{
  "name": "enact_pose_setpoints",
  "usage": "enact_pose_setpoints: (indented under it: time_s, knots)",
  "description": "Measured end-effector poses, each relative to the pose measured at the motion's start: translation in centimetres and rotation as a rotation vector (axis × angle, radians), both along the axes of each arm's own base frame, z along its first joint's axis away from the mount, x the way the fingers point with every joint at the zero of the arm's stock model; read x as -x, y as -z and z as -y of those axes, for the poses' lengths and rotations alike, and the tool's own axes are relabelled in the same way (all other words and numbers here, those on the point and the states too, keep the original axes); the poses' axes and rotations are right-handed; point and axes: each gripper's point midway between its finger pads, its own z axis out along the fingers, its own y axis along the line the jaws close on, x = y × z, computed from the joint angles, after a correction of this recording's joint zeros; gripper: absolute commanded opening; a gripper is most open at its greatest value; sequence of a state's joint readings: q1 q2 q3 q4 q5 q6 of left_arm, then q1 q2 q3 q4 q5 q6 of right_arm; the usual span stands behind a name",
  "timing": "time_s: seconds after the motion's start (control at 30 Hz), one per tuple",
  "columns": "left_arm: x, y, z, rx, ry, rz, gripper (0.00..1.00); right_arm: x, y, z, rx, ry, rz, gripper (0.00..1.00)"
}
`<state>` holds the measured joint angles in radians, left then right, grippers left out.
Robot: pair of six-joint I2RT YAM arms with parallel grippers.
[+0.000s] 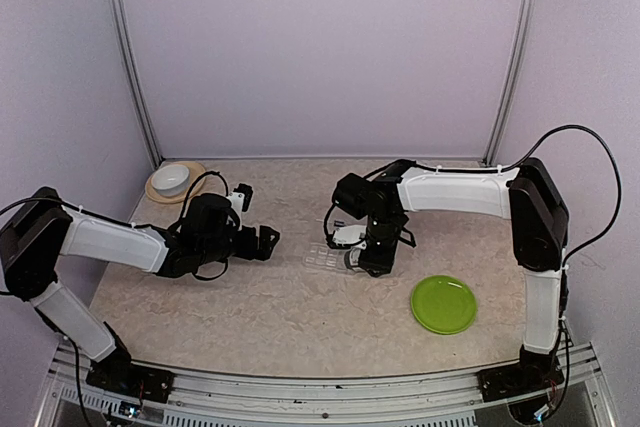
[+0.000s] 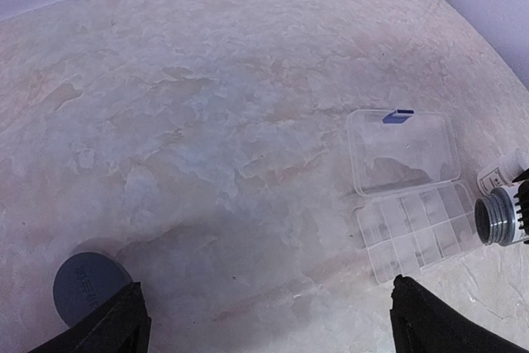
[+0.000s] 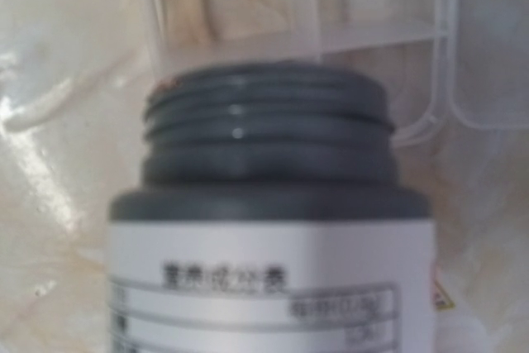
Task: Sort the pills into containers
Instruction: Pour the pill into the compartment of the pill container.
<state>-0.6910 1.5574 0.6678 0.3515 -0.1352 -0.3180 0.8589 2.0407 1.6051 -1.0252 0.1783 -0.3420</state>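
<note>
The containers are one clear compartment box (image 2: 417, 233) lying open on the table, its lid (image 2: 403, 150) with a small blue mark folded back. The box (image 1: 325, 255) sits mid-table in the top view. My right gripper (image 1: 368, 250) is shut on a white-labelled bottle (image 3: 269, 287) with a grey threaded neck and no cap. The bottle (image 2: 498, 217) is tipped on its side, mouth toward the box's compartments (image 3: 331, 6). My left gripper (image 2: 264, 332) hangs open over bare table left of the box, nothing between its fingers (image 2: 111, 328). I cannot make out any pills.
A grey cap (image 2: 89, 285) lies on the table by my left finger. A small white bottle (image 2: 500, 175) stands behind the held bottle. A green plate (image 1: 443, 304) lies front right. A white bowl on a tan saucer (image 1: 175, 180) sits at the back left.
</note>
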Motion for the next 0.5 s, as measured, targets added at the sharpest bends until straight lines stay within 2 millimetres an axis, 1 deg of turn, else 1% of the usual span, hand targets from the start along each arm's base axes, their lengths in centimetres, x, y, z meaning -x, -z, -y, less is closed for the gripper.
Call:
enact_pose_setpoints:
  time_s: [0.27, 0.5]
  knots:
    - [0.01, 0.0, 0.01, 0.0, 0.0, 0.0, 0.99, -0.27, -0.21, 0.11, 0.007, 0.001, 0.015, 0.0]
    - [0.01, 0.0, 0.01, 0.0, 0.0, 0.0, 0.99, -0.47, -0.96, 0.19, 0.002, 0.003, 0.035, 0.0]
